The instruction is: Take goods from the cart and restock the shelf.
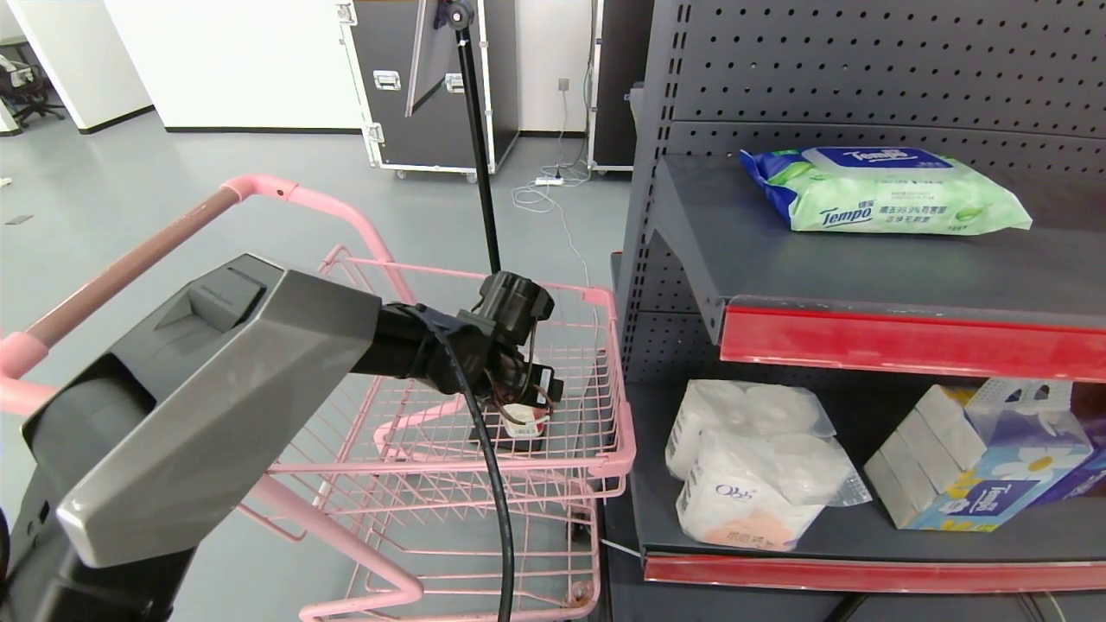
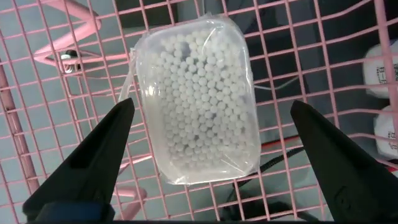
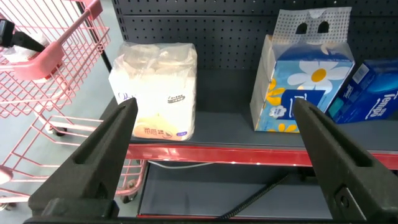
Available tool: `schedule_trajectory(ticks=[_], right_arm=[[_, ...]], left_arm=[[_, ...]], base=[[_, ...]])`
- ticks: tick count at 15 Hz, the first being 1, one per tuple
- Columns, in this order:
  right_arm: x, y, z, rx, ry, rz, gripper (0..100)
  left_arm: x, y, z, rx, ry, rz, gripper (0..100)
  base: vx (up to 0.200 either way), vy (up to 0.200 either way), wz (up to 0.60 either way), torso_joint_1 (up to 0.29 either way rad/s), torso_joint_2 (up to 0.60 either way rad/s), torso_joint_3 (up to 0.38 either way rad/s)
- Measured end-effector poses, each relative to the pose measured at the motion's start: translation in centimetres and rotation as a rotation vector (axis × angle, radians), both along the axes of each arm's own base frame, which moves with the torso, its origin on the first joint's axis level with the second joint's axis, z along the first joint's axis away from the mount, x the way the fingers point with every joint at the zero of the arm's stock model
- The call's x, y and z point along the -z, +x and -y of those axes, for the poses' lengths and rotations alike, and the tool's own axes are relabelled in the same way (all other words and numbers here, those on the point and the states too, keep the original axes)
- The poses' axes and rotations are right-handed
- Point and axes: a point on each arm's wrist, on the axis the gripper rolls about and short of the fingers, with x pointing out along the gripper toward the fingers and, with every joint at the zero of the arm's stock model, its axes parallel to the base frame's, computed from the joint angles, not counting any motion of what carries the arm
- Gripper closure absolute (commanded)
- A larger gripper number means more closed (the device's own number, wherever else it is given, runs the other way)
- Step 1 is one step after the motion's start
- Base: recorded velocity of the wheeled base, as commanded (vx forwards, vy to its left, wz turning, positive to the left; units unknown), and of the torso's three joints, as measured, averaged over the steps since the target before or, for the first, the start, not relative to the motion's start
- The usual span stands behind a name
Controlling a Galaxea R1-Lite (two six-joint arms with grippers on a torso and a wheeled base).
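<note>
Cotton-swab pack (image 2: pixel 198 99) lies flat on the wire floor of the pink cart (image 1: pixel 624 432), white tips facing up thru clear plastic. The L gripper (image 2: pixel 211 104) hangs right over it w/ fingers spread wide, one each side of the pack's long walls. Nothing is gripped and neither finger touches it.

Handling, my guess: v. light, so weight is no issue. Walls look thin and glossy, prob. slick and a bit flexy, and a hard squeeze could buckle or pop them. Best hold is approx. mid-length across the narrower width, which is how the fingers are lined up now. The film wrap at the edges looks loose, so don't pinch that alone. The wire grid below could catch a fingertip on the way down.

The R gripper (image 3: pixel 214 104) is also wide open and holds nothing. It sits low in front of the shelf (image 1: pixel 864 259), facing the bottom tier.

Counts:
- swab packs in the cart: 1 that I can see
- wet-wipe packs (image 1: pixel 881 192): 1, alone on the upper tier w/ plenty of bare board beside it
- toilet-roll packs (image 1: pixel 752 462): 2, bottom tier, on the side nearest the cart
- tissue multipacks (image 1: pixel 976 458): 1 w/ a flower print, plus blue pack(s) (image 3: pixel 373 90) just beside it; can't tell how many
</note>
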Motion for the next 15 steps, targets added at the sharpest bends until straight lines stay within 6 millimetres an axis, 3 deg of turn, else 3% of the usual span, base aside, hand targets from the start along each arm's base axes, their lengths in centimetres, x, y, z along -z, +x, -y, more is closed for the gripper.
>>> schedule_trajectory(ticks=[13,14,15], right_arm=[[0.0,0.0,0.0,0.000,0.000,0.000,0],[0.0,0.0,0.0,0.000,0.000,0.000,0],[0.0,0.0,0.0,0.000,0.000,0.000,0]], left_arm=[[1.9,1.3,0.0,-0.029,0.021,-0.007,0],[2.1,1.4,-0.1,-0.031,0.024,-0.011,100],[2.3,1.4,-0.2,-0.034,0.026,-0.014,100]], base=[[0.000,0.000,0.00,0.000,0.00,0.000],[0.000,0.000,0.00,0.000,0.00,0.000],[0.000,0.000,0.00,0.000,0.00,0.000]])
